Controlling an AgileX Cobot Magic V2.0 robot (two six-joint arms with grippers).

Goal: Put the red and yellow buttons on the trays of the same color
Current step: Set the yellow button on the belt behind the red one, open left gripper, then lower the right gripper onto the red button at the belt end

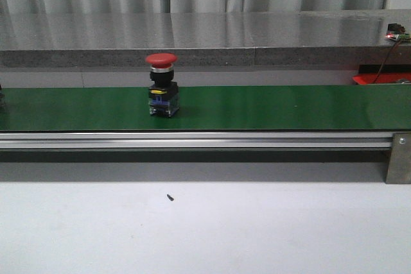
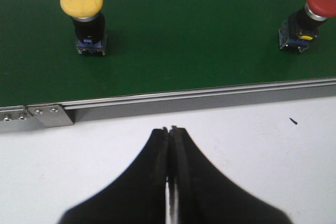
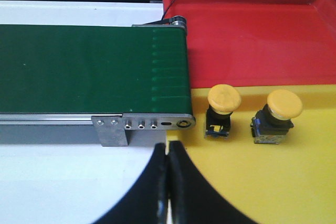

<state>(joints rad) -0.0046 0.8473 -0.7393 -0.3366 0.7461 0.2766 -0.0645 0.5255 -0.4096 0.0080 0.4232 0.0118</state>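
A red button (image 1: 162,85) stands upright on the green belt (image 1: 270,107); the left wrist view shows this red button (image 2: 310,19) and, further along the belt, a yellow button (image 2: 85,19). My left gripper (image 2: 170,129) is shut and empty over the white table, short of the belt. In the right wrist view two yellow buttons (image 3: 223,109) (image 3: 277,115) stand on the yellow tray (image 3: 273,182), with the red tray (image 3: 252,35) behind it holding nothing visible. My right gripper (image 3: 168,148) is shut and empty at the yellow tray's edge, near the belt's end.
The belt's aluminium rail (image 1: 192,140) runs along its front, with a bracket (image 1: 398,157) at the right. A small dark speck (image 1: 169,197) lies on the white table. A grey ledge (image 1: 192,40) and curtain stand behind the belt.
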